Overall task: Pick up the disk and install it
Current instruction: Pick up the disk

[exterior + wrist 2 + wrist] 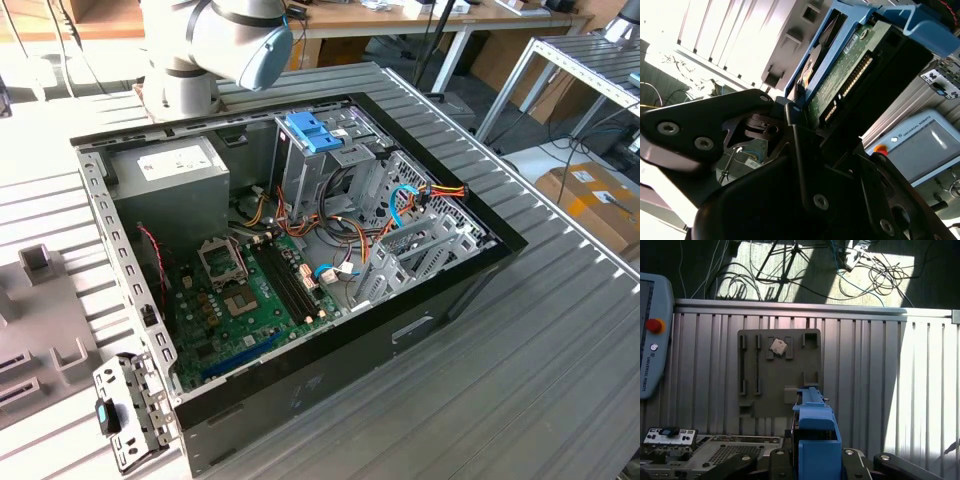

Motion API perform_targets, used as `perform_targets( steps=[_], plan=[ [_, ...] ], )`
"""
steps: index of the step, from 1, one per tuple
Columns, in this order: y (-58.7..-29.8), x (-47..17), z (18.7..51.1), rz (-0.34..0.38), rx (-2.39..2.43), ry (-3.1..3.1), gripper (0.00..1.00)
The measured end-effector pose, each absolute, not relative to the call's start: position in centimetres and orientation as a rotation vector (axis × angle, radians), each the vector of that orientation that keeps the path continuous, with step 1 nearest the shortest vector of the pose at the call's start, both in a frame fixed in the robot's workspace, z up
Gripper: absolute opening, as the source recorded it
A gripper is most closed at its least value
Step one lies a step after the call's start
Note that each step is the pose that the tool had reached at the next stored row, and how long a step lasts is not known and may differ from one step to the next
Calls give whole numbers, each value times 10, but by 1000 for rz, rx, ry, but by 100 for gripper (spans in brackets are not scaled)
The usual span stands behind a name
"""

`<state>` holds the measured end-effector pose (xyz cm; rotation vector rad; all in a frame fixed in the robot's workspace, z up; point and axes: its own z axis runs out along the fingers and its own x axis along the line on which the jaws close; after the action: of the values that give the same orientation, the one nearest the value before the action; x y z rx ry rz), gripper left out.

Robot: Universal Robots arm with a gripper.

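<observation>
In the second wrist view my gripper is shut on the disk. The disk's green circuit-board side and its row of connector pins face the camera. It sits in a bright blue plastic bracket that wraps its edges. In the first wrist view the same blue bracket stands up between the black fingers, held above the ribbed metal table. In the exterior view the open computer case lies on that table, with its drive cage at the far side.
Below the held disk lies a grey fixture plate with a small chip on it. A teach pendant lies beside it. Inside the case are a grey power supply, the motherboard, cables and another blue bracket.
</observation>
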<state>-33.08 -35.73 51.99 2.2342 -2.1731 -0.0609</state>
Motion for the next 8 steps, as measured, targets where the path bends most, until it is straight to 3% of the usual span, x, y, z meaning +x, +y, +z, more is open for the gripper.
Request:
perform_targets(
  steps=[8],
  plan=[
    [-359, -327, 520, -61, 2234, -2173, 36]
  ],
)
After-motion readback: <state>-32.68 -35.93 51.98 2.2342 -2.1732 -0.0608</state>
